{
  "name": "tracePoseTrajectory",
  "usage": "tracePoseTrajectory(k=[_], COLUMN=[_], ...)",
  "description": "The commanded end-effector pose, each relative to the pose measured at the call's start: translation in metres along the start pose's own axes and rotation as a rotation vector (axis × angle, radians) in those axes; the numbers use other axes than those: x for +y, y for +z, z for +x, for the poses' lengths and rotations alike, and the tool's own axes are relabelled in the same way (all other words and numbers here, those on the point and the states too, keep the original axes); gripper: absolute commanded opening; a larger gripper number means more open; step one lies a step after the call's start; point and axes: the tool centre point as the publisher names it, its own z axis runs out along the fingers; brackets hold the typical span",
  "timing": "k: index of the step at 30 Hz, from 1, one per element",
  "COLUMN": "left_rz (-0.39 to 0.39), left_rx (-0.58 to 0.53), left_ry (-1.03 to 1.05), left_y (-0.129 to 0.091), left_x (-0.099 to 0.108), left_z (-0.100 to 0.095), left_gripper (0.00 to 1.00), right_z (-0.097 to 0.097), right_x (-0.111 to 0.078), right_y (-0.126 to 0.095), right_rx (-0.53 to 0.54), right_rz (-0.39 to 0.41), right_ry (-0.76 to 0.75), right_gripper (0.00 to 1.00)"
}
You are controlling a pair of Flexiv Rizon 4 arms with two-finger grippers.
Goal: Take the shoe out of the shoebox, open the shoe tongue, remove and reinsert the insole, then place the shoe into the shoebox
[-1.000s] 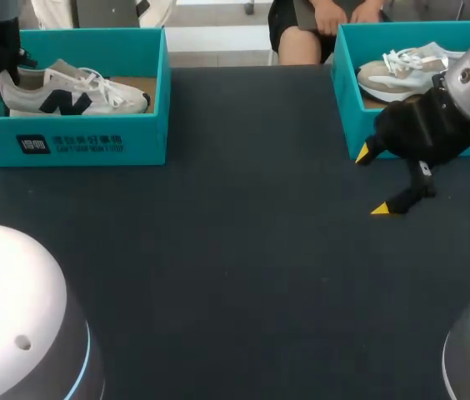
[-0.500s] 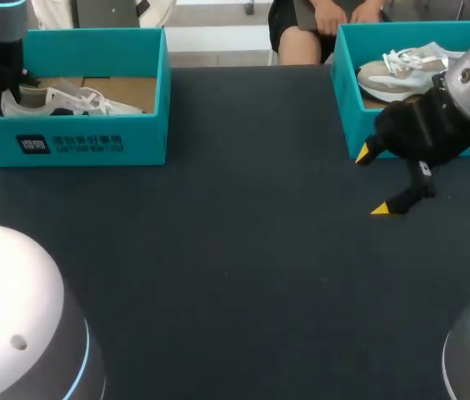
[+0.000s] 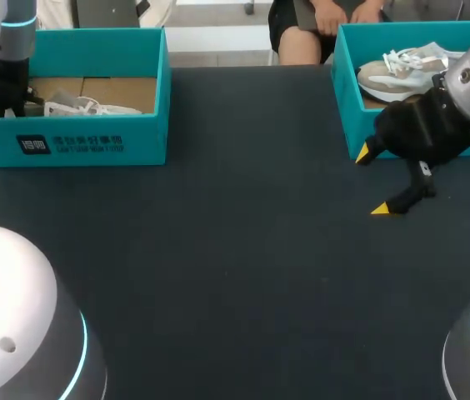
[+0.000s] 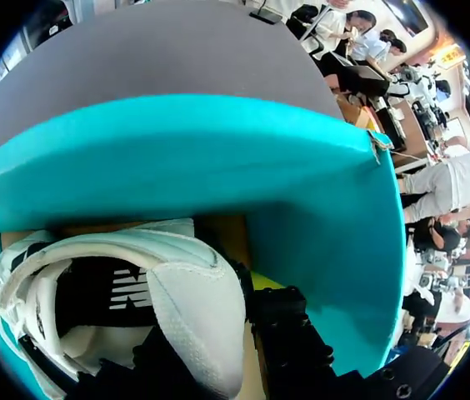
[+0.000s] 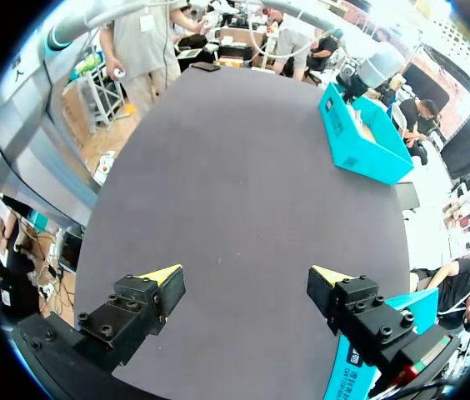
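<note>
The white laced sneaker lies in the teal cardboard shoebox at upper left, its heel clamped by the left gripper, which the left wrist view shows, while the right gripper hangs spread beside a second teal box holding a grey sneaker.

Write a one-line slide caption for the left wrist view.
Left gripper, fingers closed on the heel of the white shoe, low inside the teal shoebox.

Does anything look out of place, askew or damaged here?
Only a torn corner of the left shoebox stands out: the white sneaker sits inside the left teal cardboard shoebox, its heel held by the left gripper; nothing spilled.
</note>
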Motion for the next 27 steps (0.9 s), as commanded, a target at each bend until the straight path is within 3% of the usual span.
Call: tracePoseTrajectory(k=[1,3,9,12,27], left_rz=[0.014,0.022,0.017,0.015,-0.042], left_rx=[-0.001,-0.005,-0.025,-0.044,-0.095], left_ry=[0.004,0.007,0.018,0.019,0.023], left_y=[0.007,0.009,0.008,0.004,-0.022], left_x=[0.009,0.010,0.008,0.007,0.001], left_z=[-0.006,-0.007,-0.006,-0.005,-0.001], left_gripper=[0.04,0.18,0.41,0.48,0.53], right_z=[0.000,0.000,0.000,0.000,0.000], right_x=[0.000,0.000,0.000,0.000,0.000], right_y=[0.001,0.001,0.001,0.001,0.001], right_rx=[0.000,0.000,0.000,0.000,0.000], right_rz=[0.003,0.003,0.003,0.003,0.003], right_ry=[0.001,0.001,0.001,0.001,0.001], right_gripper=[1.00,1.00,1.00,1.00,1.00])
